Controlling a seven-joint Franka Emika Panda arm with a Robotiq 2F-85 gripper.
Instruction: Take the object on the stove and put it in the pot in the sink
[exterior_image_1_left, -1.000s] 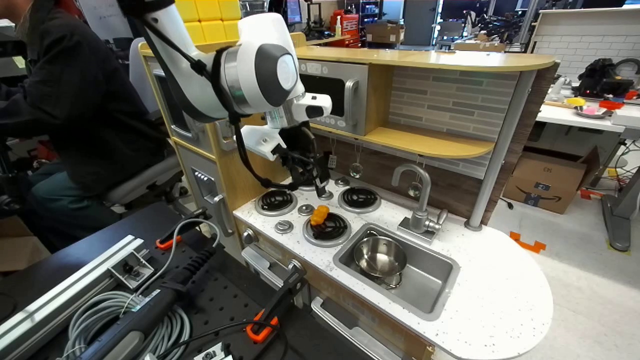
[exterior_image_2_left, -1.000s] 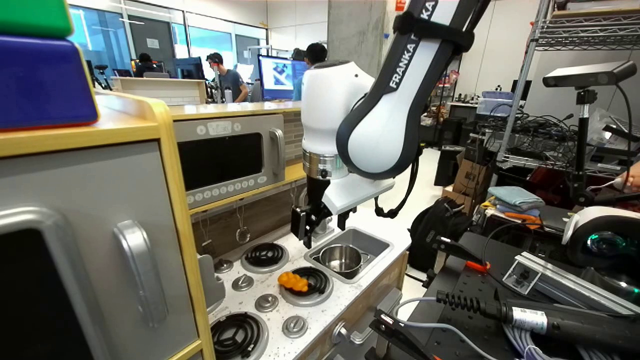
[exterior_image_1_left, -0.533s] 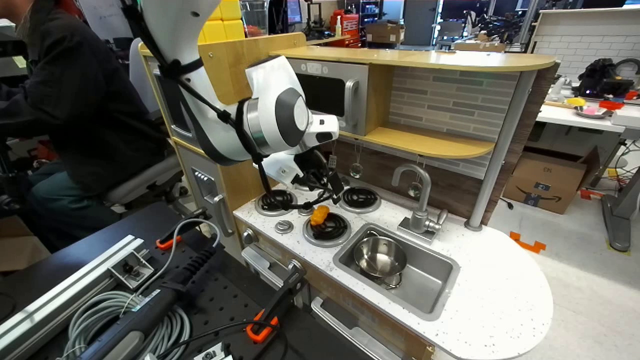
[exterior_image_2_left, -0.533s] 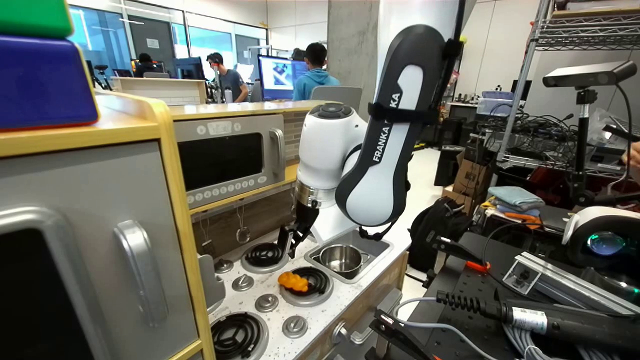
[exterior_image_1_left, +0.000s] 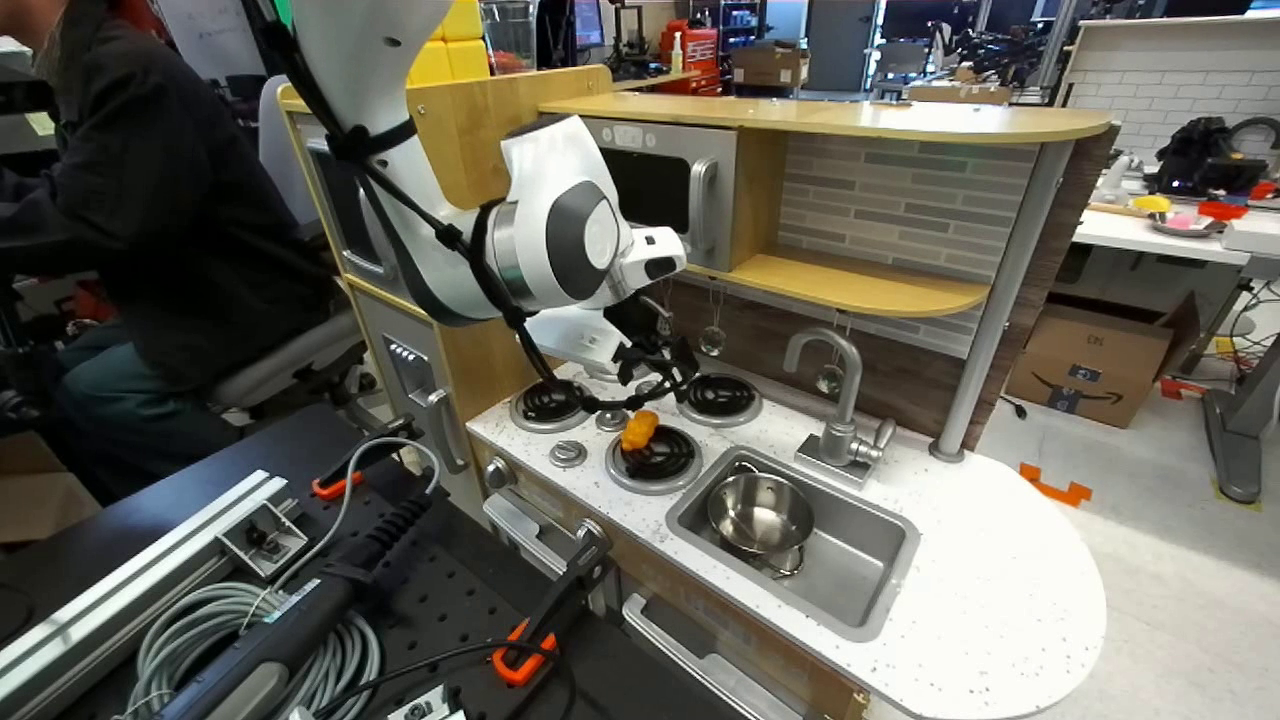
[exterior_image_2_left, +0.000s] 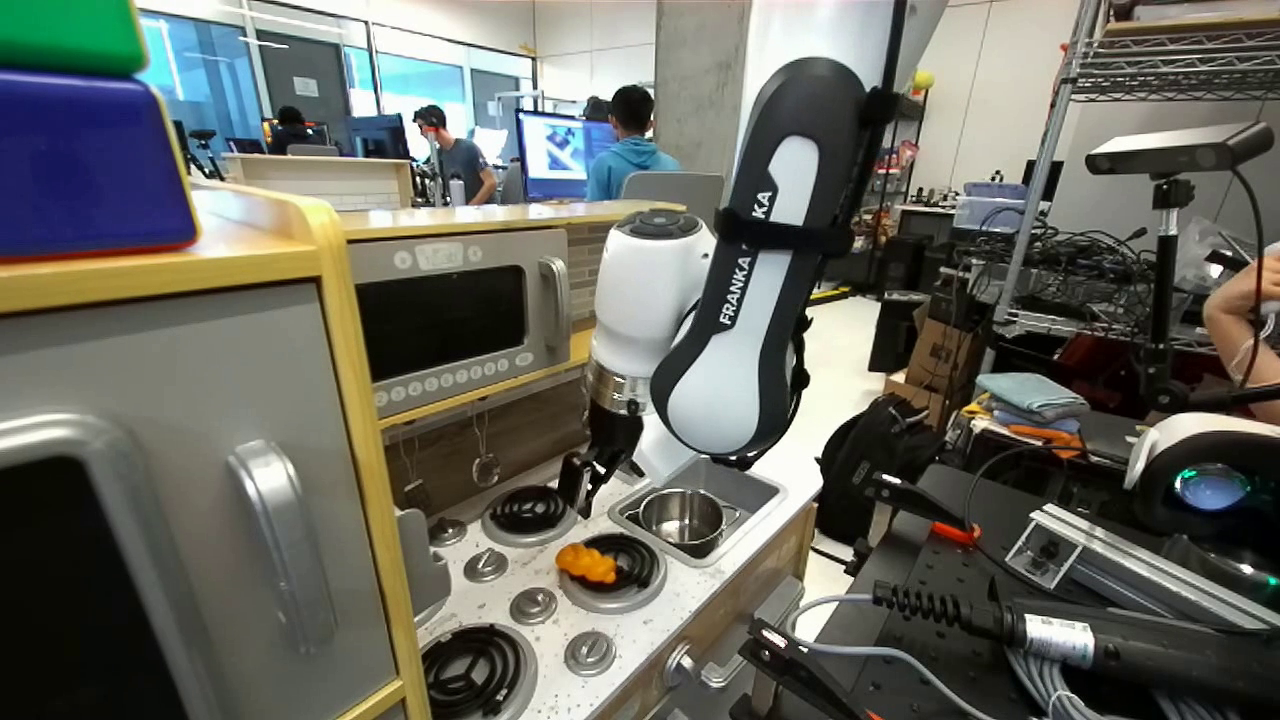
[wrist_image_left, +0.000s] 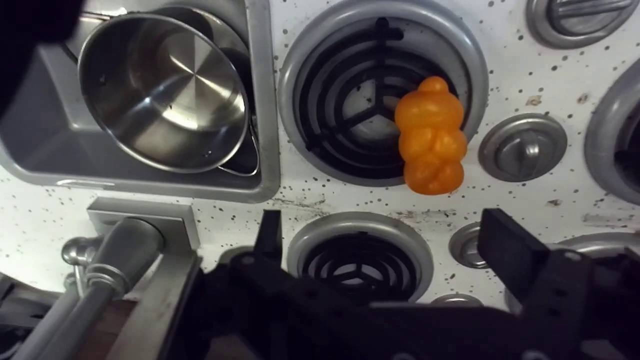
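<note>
Arm (exterior_image_2_left: 740, 320) has come down toward the counter (exterior_image_1_left: 990, 580) since a second ago; last half second is only a slight shift. Toy (wrist_image_left: 432, 140) and pot (wrist_image_left: 165, 95) haven't budged.

Toy: orange, glossy, chubby rounded lobes, small nub at one end, deeper orange at the other. Lies on the burner nearest the sink (wrist_image_left: 367, 95), off-center: part over the coil, one end sticking out past the ring.

Pincer (wrist_image_left: 382, 215) is spread wide above the counter, fingertips well apart, second burner (wrist_image_left: 357, 267) visible between them in the wrist view. Both fingers (wrist_image_left: 510, 245) apart from the toy.

Clearances: knob (wrist_image_left: 522, 147) just beside the toy. Narrow counter strip between burner and sink (wrist_image_left: 263, 100). Pot sits in the sink toward the burner-side wall, mouth up, more sink floor on its far side; can't tell if it's level. Tap (exterior_image_1_left: 847, 400) stands just beside the sink.

Materials: pot is round, shiny metal. Sink gray, rectangular, rounded corners. Burners are black spirals in gray rings. Counter white, dark speckles, brownish scuffs near the burners.
</note>
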